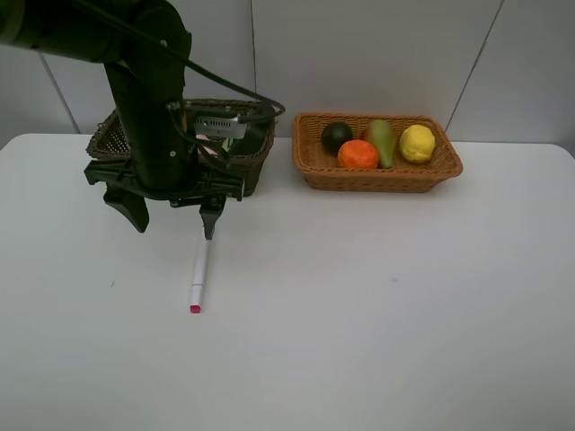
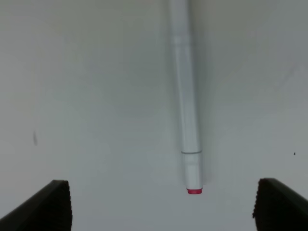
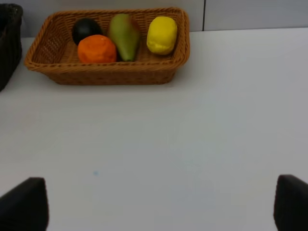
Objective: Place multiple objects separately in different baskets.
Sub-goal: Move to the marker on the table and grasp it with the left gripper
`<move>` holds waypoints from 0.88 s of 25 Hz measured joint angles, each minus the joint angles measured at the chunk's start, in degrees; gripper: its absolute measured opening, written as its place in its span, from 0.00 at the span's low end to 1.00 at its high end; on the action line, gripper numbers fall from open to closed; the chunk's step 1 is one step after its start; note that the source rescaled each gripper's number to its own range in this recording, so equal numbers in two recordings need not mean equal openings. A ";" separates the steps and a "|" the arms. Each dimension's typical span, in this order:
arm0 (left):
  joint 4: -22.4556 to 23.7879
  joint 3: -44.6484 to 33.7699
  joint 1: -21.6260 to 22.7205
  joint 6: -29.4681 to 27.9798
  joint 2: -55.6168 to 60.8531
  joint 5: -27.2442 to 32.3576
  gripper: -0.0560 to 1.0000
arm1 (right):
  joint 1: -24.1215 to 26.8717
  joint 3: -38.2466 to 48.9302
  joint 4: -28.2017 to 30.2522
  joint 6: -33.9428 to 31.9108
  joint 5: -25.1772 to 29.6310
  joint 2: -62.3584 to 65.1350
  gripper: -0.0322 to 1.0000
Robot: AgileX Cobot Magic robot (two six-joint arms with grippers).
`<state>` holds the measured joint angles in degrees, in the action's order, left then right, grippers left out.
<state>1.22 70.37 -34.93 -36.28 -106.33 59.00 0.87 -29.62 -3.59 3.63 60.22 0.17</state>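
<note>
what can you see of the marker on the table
The marker is a slim white stick, plastic by the look, with a pink end cap and a thin seam ring near that end. It lies flat on the white table, alone, pink end towards the front edge. The open left gripper hangs above its far end, well clear of it, not touching.
</note>
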 joint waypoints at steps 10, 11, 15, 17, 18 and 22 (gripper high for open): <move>-0.52 -2.38 0.00 -1.22 -4.61 -7.02 1.00 | 0.00 0.00 -0.16 0.00 -0.05 0.00 0.98; -0.46 -2.38 0.00 -1.11 -5.25 -7.91 1.00 | 0.00 0.00 -0.16 0.00 -0.05 0.00 0.98; -0.46 -2.38 0.00 -0.62 -7.61 -11.21 1.00 | 0.00 0.00 -0.16 0.00 -0.05 0.00 0.98; -0.46 -2.38 0.08 -0.51 -8.45 -12.75 1.00 | 0.00 0.00 -0.16 0.00 -0.05 0.00 0.98; -0.46 -2.46 0.17 -0.35 -8.76 -13.77 1.00 | 0.00 0.00 -0.16 0.00 -0.10 0.00 0.98; -0.46 -2.92 0.75 0.43 -9.28 -17.23 1.00 | 0.00 0.00 -0.16 0.00 -0.10 0.00 0.98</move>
<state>0.76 67.45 -34.18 -35.85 -115.61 41.77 0.87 -29.62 -3.75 3.63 60.12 0.17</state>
